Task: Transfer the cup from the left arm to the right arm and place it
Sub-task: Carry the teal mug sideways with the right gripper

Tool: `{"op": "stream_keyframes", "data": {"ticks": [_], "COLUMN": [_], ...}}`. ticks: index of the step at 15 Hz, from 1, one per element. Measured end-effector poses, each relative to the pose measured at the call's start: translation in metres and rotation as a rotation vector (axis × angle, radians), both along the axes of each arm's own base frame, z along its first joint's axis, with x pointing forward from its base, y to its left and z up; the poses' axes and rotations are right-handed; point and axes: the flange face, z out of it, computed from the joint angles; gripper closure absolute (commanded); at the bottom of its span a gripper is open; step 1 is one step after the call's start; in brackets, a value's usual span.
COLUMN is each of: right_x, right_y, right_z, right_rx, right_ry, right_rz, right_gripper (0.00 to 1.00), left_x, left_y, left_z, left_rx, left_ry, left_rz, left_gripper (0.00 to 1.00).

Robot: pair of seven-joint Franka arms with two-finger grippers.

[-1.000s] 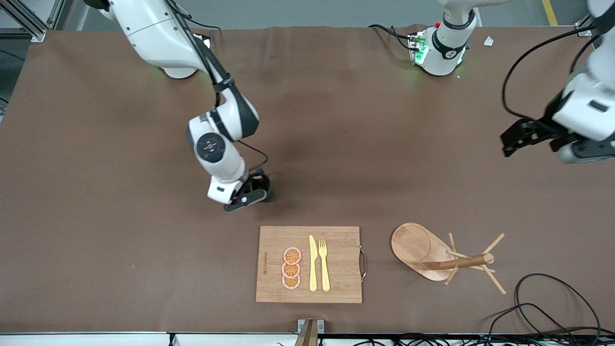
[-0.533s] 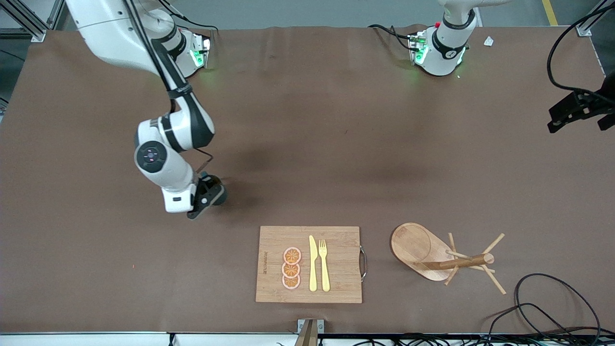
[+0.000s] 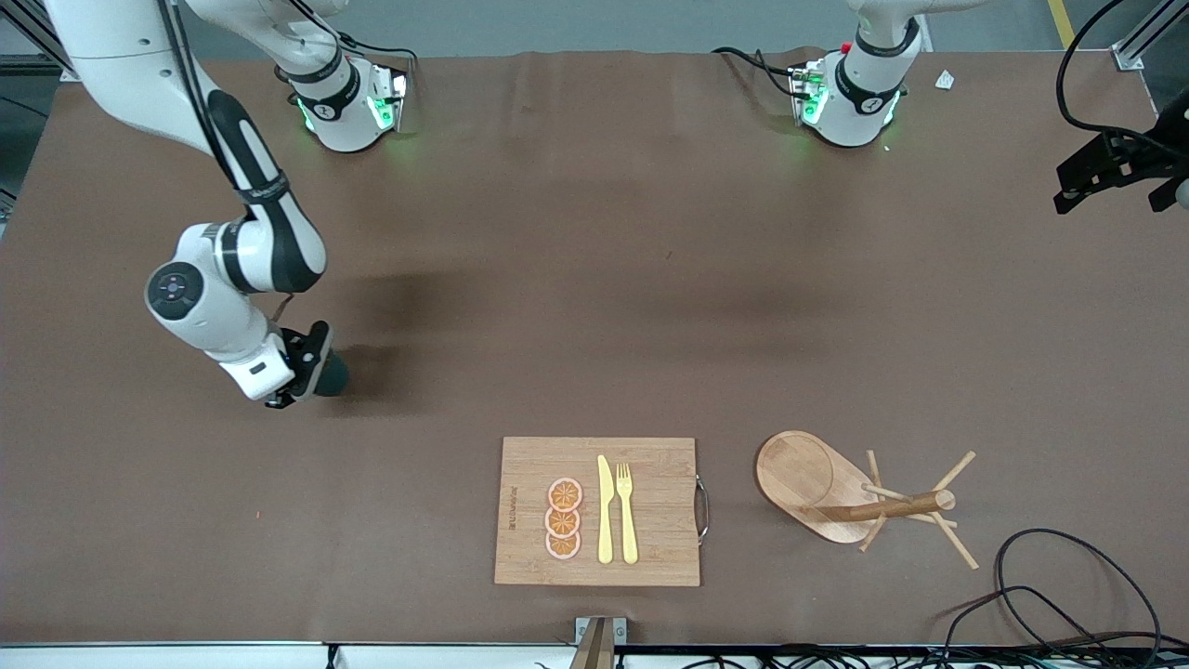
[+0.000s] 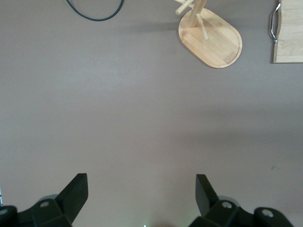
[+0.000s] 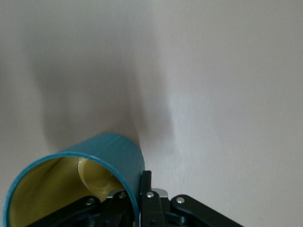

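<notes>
Cup (image 3: 332, 374) sits pinched by its rim in our right hand (image 3: 302, 367), above bare tabletop (image 3: 594, 307) toward the right arm's end; the right wrist view shows its yellow inside and teal wall (image 5: 71, 187). Nearest the front camera lie the cutting board (image 3: 650, 511), with knife (image 3: 605, 509), fork (image 3: 627, 511) and orange slices (image 3: 563, 518), and the wooden rack (image 3: 859, 497). Our left hand (image 3: 1115, 172) waits with fingers (image 4: 75, 194) spread wide, holding nothing, over the left arm's end.

A robotics lab. Two robot arms stand bolted to a table (image 3: 650, 232) under a brown cover, with aluminium framing (image 3: 56, 37) at one corner (loose cables (image 3: 1068, 595) trail along the edge).
</notes>
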Motion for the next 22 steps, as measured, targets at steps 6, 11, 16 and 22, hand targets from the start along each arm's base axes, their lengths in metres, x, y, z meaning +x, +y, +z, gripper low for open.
{"op": "stream_keyframes", "data": {"ticks": [6, 11, 16, 22], "right_x": [-0.009, -0.016, -0.019, -0.023], "right_y": [-0.041, -0.058, -0.066, -0.075], "right_z": [-0.002, -0.003, -0.004, -0.007], "right_rx": [-0.011, -0.006, 0.015, 0.075], "right_ry": [0.031, 0.053, 0.068, 0.076], "right_rz": [0.216, 0.237, 0.268, 0.293], "right_gripper": [0.98, 0.98, 0.98, 0.0], "left_x": [0.004, 0.002, 0.001, 0.005], "left_y": [-0.017, -0.044, -0.054, -0.053], "left_z": [-0.01, -0.017, -0.017, -0.009], "left_rx": [0.0, 0.002, -0.071, -0.075], "left_ry": [-0.008, -0.002, 0.004, -0.021], "left_rz": [-0.028, -0.037, -0.044, -0.043], "left_gripper": [0.0, 0.0, 0.0, 0.0]}}
